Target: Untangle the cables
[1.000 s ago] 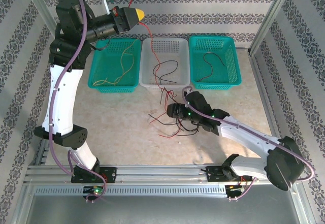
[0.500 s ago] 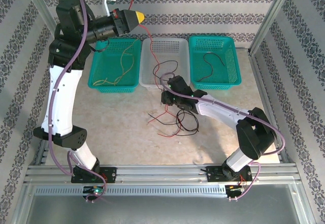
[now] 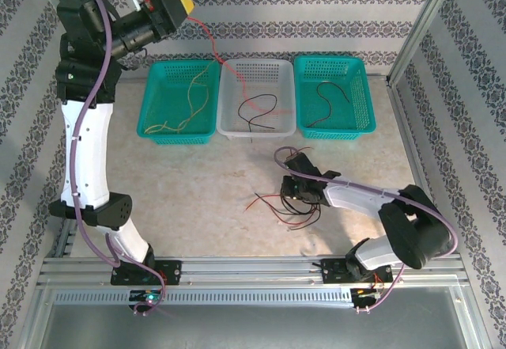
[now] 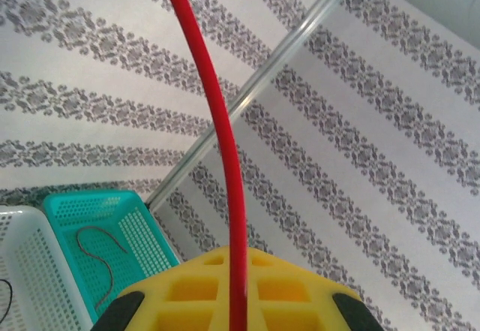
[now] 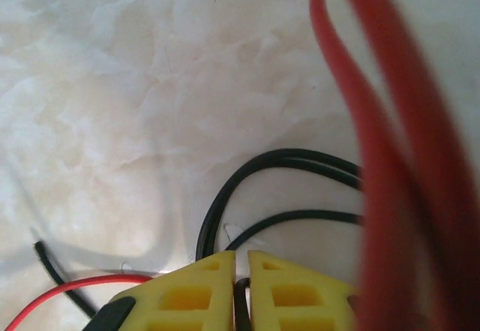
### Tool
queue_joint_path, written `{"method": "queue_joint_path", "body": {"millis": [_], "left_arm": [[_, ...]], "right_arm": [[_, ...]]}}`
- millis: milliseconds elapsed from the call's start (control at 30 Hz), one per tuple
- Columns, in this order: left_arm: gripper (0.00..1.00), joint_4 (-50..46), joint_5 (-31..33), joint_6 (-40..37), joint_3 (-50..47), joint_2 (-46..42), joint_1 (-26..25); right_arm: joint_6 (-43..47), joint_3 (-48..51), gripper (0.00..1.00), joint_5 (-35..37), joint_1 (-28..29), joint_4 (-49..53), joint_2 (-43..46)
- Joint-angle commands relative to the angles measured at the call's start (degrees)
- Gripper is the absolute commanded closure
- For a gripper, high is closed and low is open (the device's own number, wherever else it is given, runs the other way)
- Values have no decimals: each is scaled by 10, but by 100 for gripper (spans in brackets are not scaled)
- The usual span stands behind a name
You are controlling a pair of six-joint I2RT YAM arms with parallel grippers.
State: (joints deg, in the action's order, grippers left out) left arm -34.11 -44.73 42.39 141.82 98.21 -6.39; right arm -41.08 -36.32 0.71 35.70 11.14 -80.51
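The fingers [image 4: 292, 290] of the left gripper [image 3: 183, 5] are pinched shut on a red cable [image 4: 220, 121], held high so its slack trails down to the white basket [image 3: 253, 133]. The right gripper [image 3: 294, 188] is clamped low on a black cable [image 5: 315, 157] in the tangle [image 3: 285, 206] on the table [image 3: 198, 183], probably pinning it so the 2 pull apart.

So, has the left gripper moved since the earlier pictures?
Yes. In the top view the left gripper, shut on the red cable, has moved left and toward the back wall, farther from the left teal basket.
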Motion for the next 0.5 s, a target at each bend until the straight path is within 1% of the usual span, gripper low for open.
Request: {"method": "queue_joint_path", "body": {"millis": [0,100,133,167,233,267,400,467], "left_arm": [[100,33,21,21,18,12,23],[100,1,71,10,19,7,53],[100,8,79,17,11,5,59],[100,31,73,36,-3,4,64],[100,98,47,78,-38,5,62],[100,142,36,103,-64,4,60],[100,307,35,179,-185,-15,49],[100,379,27,217,-221,-10,45]], "right_arm": [[-8,12,85,-7,-8,15,48],[0,14,85,0,-12,50,89],[4,13,81,-7,-15,58,101],[12,13,71,-18,-15,65,117],[20,5,47,-22,-10,87,153],[23,-4,40,-19,-8,106,175],[28,-66,32,35,-9,211,250],[35,-99,29,55,-11,249,274]]}}
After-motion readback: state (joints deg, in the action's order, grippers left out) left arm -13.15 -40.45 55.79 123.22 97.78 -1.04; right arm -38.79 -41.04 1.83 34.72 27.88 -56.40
